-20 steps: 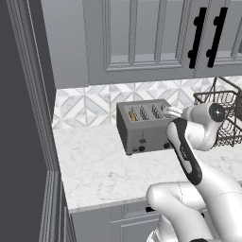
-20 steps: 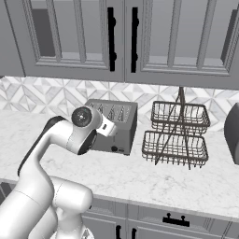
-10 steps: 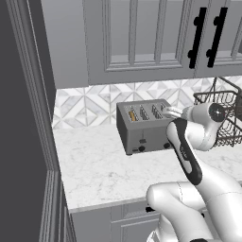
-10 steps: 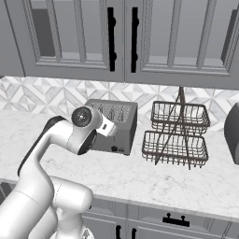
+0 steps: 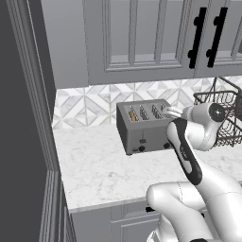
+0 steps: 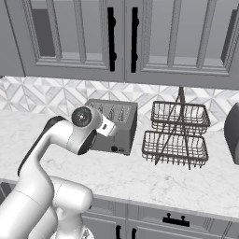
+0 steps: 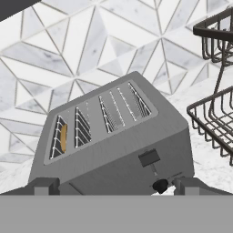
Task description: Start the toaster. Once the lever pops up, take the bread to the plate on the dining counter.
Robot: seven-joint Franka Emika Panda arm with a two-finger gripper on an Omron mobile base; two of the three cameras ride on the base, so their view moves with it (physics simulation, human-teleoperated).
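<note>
Tool (image 7: 111, 185) spread wide, gripping nothing | facing toaster (image 7: 118, 145) front | lever (image 7: 149, 158) uncovered | wire basket (image 7: 214, 123) beside

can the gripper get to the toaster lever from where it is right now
Probably yes. The open gripper faces the toaster front, and nothing stands between its fingertips and the lever.

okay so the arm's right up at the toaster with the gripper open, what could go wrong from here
The lever is a small tab with a round knob just below it; the open gripper could press the knob instead.
The wire basket rack stands close beside the toaster, so a sideways swing might snag it.
The bread sits deep in an end slot, likely hard to pinch later.
</note>
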